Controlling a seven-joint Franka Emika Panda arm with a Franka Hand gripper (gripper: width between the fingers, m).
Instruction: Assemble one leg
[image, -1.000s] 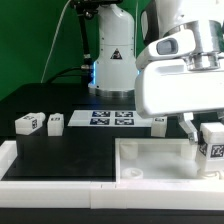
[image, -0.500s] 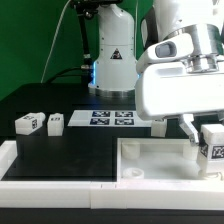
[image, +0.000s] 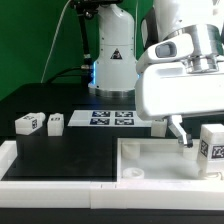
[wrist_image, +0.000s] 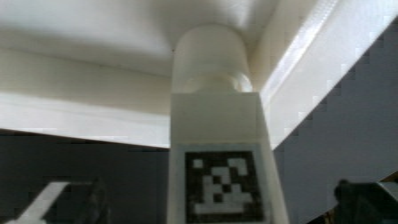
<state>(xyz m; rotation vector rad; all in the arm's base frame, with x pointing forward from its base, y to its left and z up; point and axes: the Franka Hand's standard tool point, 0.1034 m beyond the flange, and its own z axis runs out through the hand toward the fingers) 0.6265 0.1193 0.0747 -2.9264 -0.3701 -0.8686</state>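
A white leg (image: 213, 148) with a black-and-white tag stands upright in the corner of the large white tabletop (image: 150, 165) at the exterior view's right. In the wrist view the leg (wrist_image: 217, 130) rises between my fingertips (wrist_image: 54, 203), with a dark gap on each side. My gripper (image: 203, 138) is open around the leg, and only one finger (image: 181, 134) shows in the exterior view, apart from the leg. In the wrist view my gripper (wrist_image: 210, 205) straddles the leg's tagged face, with the tabletop (wrist_image: 107, 90) behind.
Two loose legs (image: 27, 123) (image: 55, 122) lie on the black table at the exterior view's left. Another leg (image: 160, 124) lies partly hidden behind the gripper body. The marker board (image: 112, 118) lies at the back. The robot base stands behind it.
The visible finger has moved away from the leg, toward the exterior view's left. The leg stays standing in the tabletop corner.
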